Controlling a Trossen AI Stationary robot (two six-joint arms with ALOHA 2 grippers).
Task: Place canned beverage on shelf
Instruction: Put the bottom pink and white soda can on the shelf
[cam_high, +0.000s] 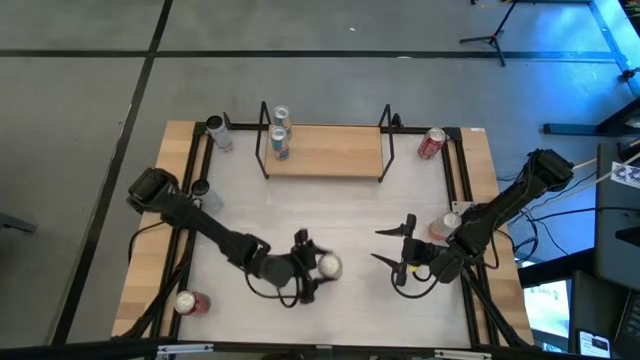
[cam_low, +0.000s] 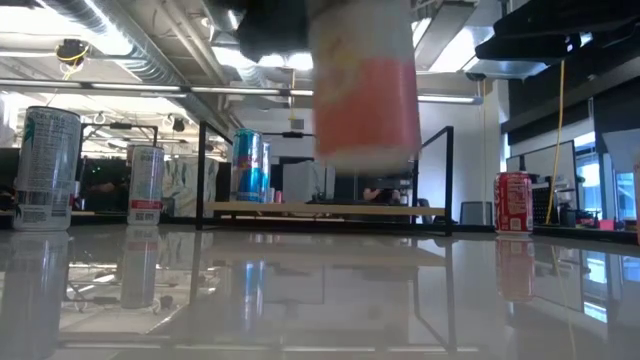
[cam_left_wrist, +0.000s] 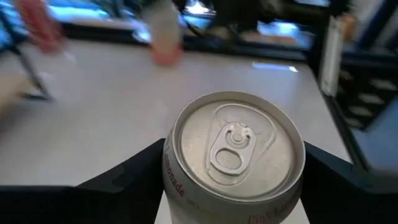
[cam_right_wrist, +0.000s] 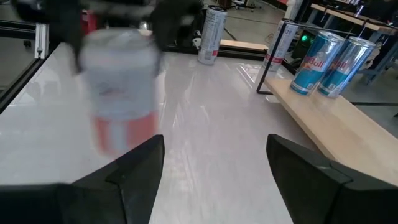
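Note:
A white and pink lemonade can (cam_left_wrist: 236, 146) hangs above the table's near middle, blurred in the low view (cam_low: 365, 85) and the right wrist view (cam_right_wrist: 121, 81). My left gripper (cam_high: 322, 266) is shut on it. My right gripper (cam_high: 392, 248) stands open to the can's right with nothing between its fingers (cam_right_wrist: 143, 162). The shelf (cam_high: 330, 150) is a light-wood board in a black frame at the table's far middle. Two blue cans (cam_high: 281, 135) stand upright on its left end. My left gripper pinches the can's side wall just under the top rim (cam_left_wrist: 169, 168) between its two fingers (cam_left_wrist: 134, 174), one on each side. The fingers come nearly level from the table's left. The can stands upright in the hold, top up, lifted clear of the table (cam_low: 365, 150).
A silver can (cam_high: 215, 130) stands left of the shelf and a red can (cam_high: 432, 143) right of it. Another red can (cam_high: 190, 302) is at the near left, and one more can (cam_high: 448, 225) is beside my right arm. Black rails (cam_high: 195, 170) run along the table's sides.

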